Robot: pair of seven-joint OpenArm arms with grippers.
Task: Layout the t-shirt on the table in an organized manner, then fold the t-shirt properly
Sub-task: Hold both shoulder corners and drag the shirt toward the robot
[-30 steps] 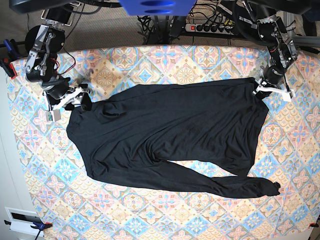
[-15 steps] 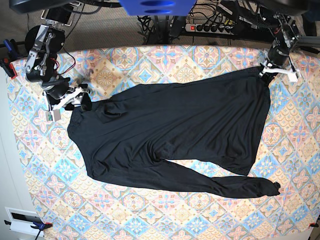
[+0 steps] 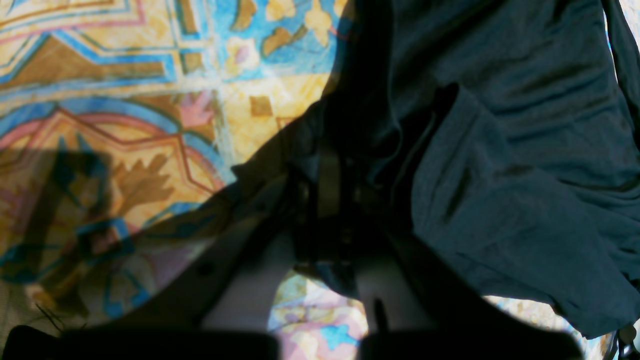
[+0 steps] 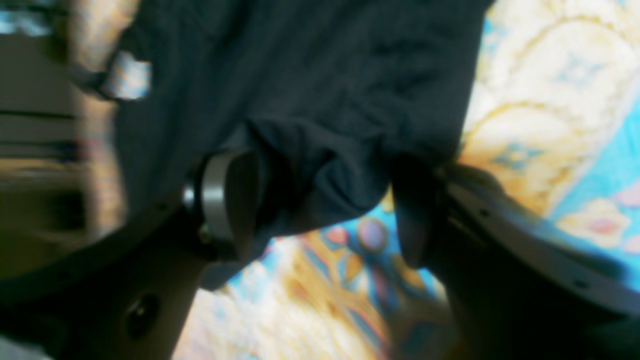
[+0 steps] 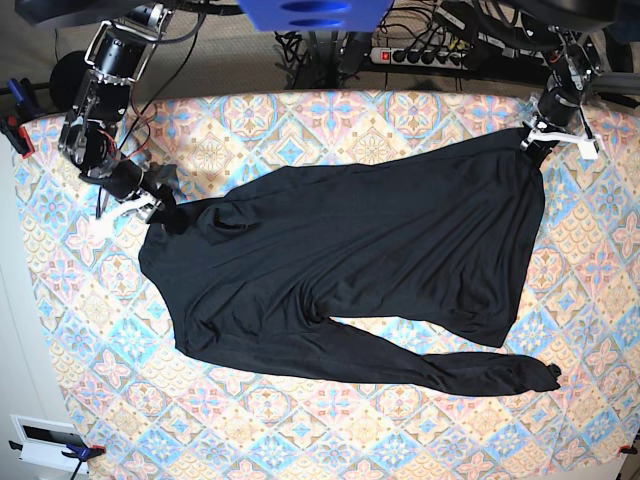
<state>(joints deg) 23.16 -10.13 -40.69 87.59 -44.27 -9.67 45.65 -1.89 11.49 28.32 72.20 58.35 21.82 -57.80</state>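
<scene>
T-shirt point(image 5: 350, 270) only partly spread, left gripper point(image 3: 327, 200) pinching hem

A power strip point(image 5: 425, 55) and cables point(image 5: 310, 45) behind the tabletop

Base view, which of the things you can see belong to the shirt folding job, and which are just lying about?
Part of the job:
t-shirt
table
left claw, shut on the t-shirt
right claw

Just lying about:
power strip
red clamp
</scene>
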